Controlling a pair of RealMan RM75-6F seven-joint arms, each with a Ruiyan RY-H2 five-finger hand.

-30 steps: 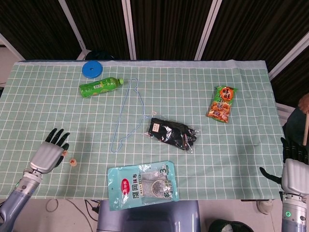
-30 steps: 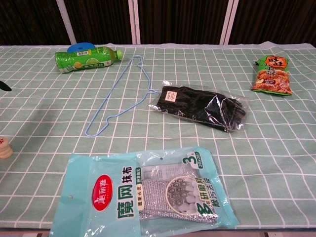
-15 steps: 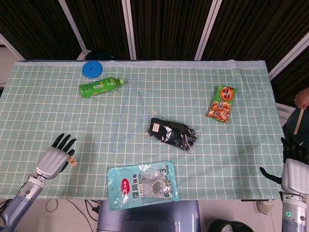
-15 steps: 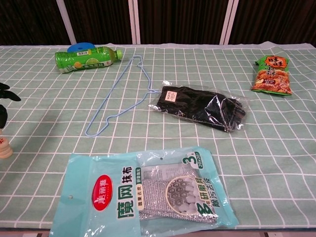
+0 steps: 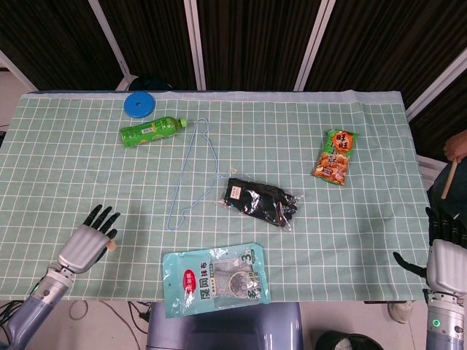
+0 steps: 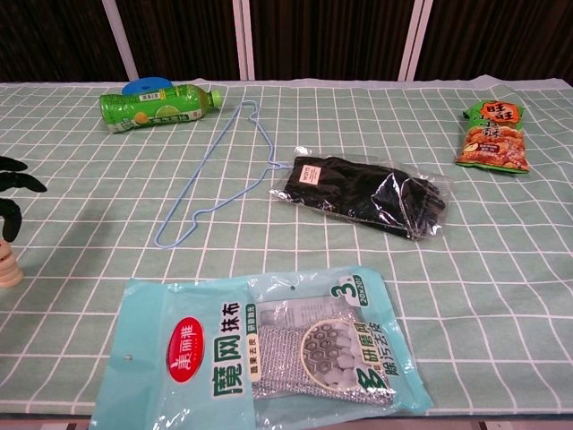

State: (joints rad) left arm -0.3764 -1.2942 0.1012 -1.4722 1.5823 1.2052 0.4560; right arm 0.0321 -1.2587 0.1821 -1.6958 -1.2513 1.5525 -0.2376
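My left hand (image 5: 87, 245) hovers near the table's front left, fingers spread and holding nothing. A small wooden piece (image 5: 112, 247) lies right beside it on the cloth. In the chest view only dark fingertips (image 6: 14, 182) show at the left edge, just above the wooden piece (image 6: 9, 268). My right hand (image 5: 445, 261) hangs off the table's right edge, fingers straight and apart, empty.
On the green checked cloth (image 5: 350, 219) lie a green bottle (image 5: 149, 130), a blue disc (image 5: 139, 104), a wire hanger (image 5: 191, 171), bagged black gloves (image 5: 260, 200), a snack bag (image 5: 336, 155) and a teal cloth packet (image 5: 215, 279). A person's hand with a stick (image 5: 453, 162) shows at far right.
My left hand has slid toward the near edge and to the right, ending beside the wooden piece. The right hand has stayed put.
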